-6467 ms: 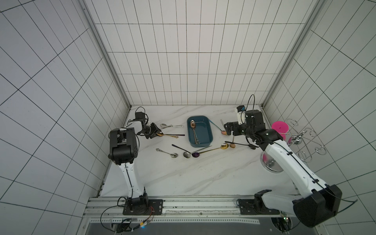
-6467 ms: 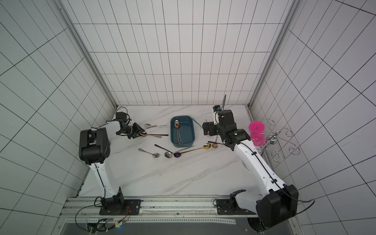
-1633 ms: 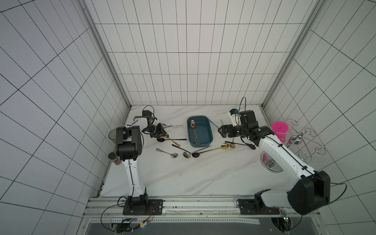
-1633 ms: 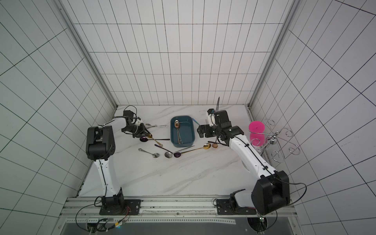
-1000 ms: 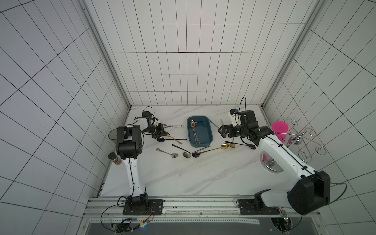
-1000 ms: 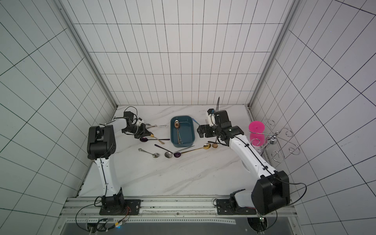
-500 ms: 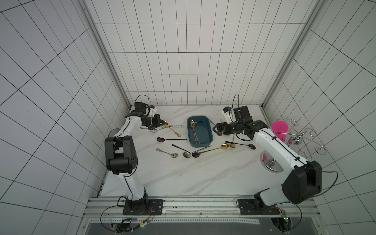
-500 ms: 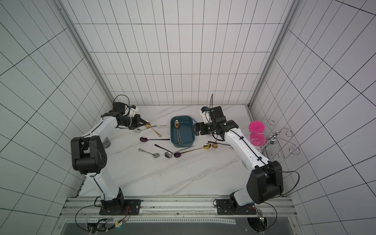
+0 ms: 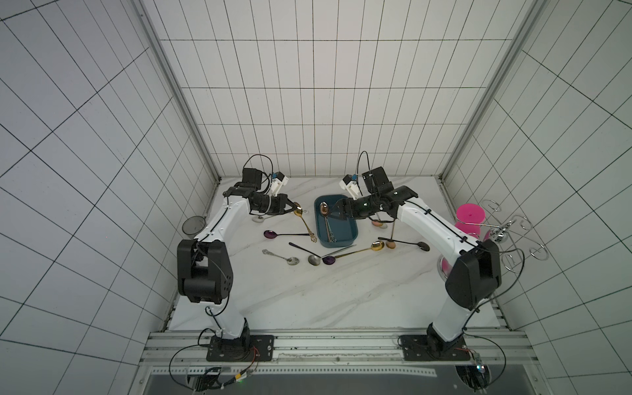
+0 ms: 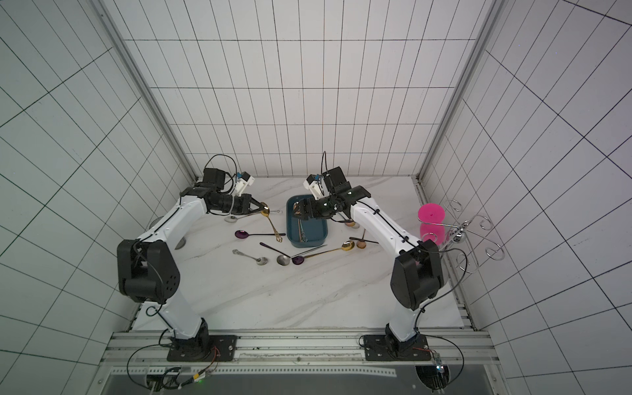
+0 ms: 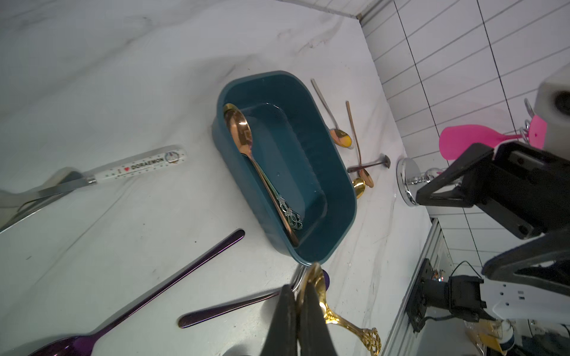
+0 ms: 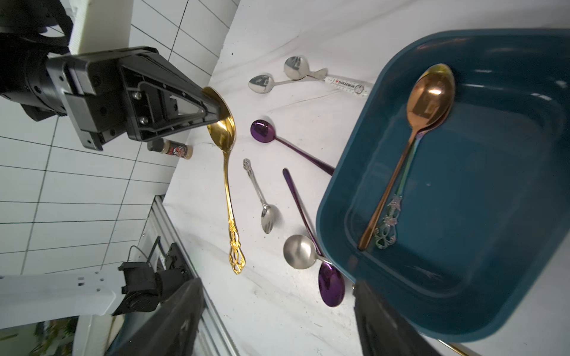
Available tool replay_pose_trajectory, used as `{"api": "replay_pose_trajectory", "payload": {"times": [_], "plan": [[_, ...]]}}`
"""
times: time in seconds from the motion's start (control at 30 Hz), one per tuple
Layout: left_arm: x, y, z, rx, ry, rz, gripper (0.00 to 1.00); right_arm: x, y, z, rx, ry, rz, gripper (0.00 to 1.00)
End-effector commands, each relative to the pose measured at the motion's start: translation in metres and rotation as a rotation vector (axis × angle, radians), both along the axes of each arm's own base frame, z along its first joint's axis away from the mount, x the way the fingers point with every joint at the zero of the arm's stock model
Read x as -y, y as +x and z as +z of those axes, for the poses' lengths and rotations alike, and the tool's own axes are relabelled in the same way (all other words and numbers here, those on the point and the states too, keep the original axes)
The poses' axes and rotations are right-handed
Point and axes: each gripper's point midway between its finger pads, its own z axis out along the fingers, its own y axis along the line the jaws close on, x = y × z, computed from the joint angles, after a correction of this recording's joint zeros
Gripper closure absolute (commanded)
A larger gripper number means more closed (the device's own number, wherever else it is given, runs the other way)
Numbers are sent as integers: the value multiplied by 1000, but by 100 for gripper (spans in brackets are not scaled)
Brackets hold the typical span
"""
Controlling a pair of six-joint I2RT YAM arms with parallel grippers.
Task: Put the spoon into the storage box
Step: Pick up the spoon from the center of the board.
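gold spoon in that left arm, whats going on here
The left end effector is shut on the bowl of the gold spoon, whose ornate handle hangs down. The spoon is beside the teal storage box, not yet over it. The right end effector hovers open over the box, holding nothing. A copper spoon already lies in the box on top of another spoon. Several more spoons are scattered on the marble table.

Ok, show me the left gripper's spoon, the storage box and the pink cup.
held spoon [image 12: 229, 185], right wrist view, handle
storage box [image 12: 478, 185], right wrist view, bare floor
pink cup [image 9: 470, 214], a top view, top face
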Motion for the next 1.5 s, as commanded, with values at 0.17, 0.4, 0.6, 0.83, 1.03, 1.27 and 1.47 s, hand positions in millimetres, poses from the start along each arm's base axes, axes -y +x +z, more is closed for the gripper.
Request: {"api": "replay_pose_trajectory", "payload": {"times": [0.17, 0.4, 0.6, 0.83, 1.03, 1.27, 1.47], "plan": [[25, -13, 36, 105, -44, -134, 100, -35, -18, 12, -199, 162, 67, 39], [35, -13, 38, 98, -59, -151, 100, -55, -30, 2, -267, 191, 102, 54], [43, -17, 41, 93, -74, -170, 100, -70, -40, -5, -294, 190, 140, 59], [45, -18, 45, 90, -89, -169, 100, -75, -45, -13, -315, 183, 157, 75], [44, -18, 44, 88, -83, -163, 99, -73, -49, -16, -320, 175, 169, 100], [36, -18, 43, 72, -40, -98, 43, -55, -36, -22, -308, 158, 124, 100], [14, -24, 47, 133, -10, 9, 18, -16, -8, -43, -287, 86, 15, 100]]}}
